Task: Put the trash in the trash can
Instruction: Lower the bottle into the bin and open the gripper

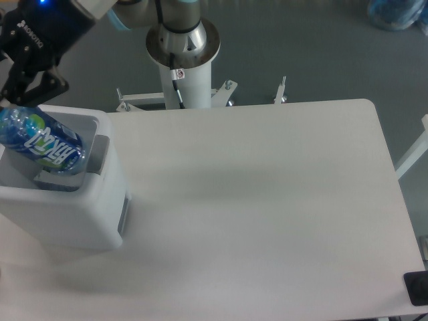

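The trash can (67, 217), a boxy white bin with a grey panel at its rim, stands at the table's left edge. Over its opening, tilted with the neck end toward the left frame edge, hangs the clear bottle (43, 144) with a blue label. My gripper (9, 103) reaches down from the top left corner and is shut on the bottle's neck end. Its fingertips and the cap are partly cut off by the frame edge. A bit of white bag (59, 179) shows inside the can below the bottle.
The arm's white pedestal base (182, 47) stands behind the table's back edge. A black smartphone (416, 287) lies at the table's front right corner. A blue bundle (396, 13) sits on the floor at the top right.
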